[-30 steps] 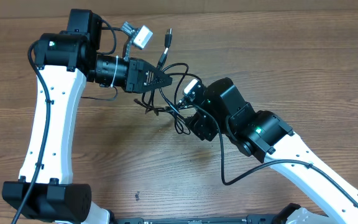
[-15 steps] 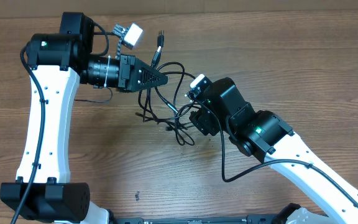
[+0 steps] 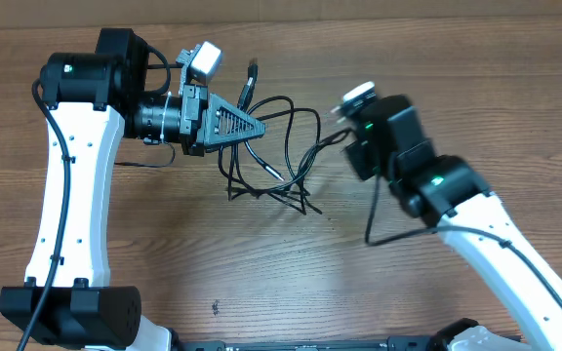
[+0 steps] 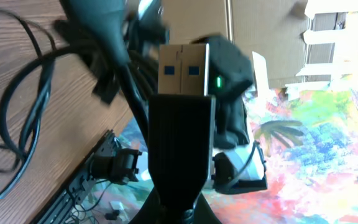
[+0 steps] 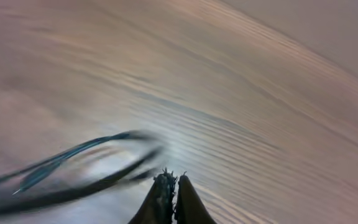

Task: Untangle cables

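The cables [image 3: 271,177] are a loose bunch of thin black cords just beside the left hand [image 3: 254,125], and their lowest loops hang in the air above the table [image 3: 457,68]. The left hand is pressed shut on a cord of this bunch, and a silvery USB plug [image 4: 184,68] stands close to it. Further from the left hand, the right hand [image 5: 169,186] has its fingers together. One strand runs toward it, but the blur hides whether it is pinched. I judge the cords to be light, soft, springy and a little slippery. It is better to take hold near a plug or on a free strand outside the knot, since hard pulling may tighten it.
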`<state>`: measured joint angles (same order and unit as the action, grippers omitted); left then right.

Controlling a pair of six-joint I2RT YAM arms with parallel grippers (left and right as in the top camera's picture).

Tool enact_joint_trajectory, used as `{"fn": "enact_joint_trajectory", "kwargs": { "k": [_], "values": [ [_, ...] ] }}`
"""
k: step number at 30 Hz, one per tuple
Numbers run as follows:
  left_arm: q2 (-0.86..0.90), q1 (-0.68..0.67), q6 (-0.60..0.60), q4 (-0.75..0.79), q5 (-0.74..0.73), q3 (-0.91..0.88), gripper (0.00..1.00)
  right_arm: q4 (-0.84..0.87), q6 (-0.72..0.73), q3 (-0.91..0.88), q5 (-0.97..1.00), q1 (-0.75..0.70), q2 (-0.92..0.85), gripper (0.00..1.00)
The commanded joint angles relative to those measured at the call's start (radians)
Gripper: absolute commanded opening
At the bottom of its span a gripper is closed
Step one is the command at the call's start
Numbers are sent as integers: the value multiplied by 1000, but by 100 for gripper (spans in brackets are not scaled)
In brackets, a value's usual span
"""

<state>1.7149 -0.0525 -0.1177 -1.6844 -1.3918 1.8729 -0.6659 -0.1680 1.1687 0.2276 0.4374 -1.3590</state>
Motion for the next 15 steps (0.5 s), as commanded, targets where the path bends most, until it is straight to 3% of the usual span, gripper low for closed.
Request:
{"fn": "enact_joint_trajectory", "kwargs": {
  "k": [1, 4, 6, 9, 12, 15],
  "values": [
    [-15, 0, 21, -5, -36, 24, 4, 2, 93, 16, 73, -97, -3, 4],
    [-15, 0, 21, 0, -15, 24, 4, -10, 97, 16, -56, -134, -3, 7],
    [-15, 0, 21, 26, -11, 24, 4, -19, 90, 16, -195, -135, 0, 21],
    [-15, 0, 28, 93, 34, 24, 4, -56, 90, 16, -414, -135, 26, 34],
    [-15, 0, 199, 188, 132, 24, 4, -99, 94, 16, -579, -135, 75, 50],
    [-15, 0, 326, 265, 159, 24, 4, -122, 105, 16, -684, -135, 107, 54]
  ]
}}
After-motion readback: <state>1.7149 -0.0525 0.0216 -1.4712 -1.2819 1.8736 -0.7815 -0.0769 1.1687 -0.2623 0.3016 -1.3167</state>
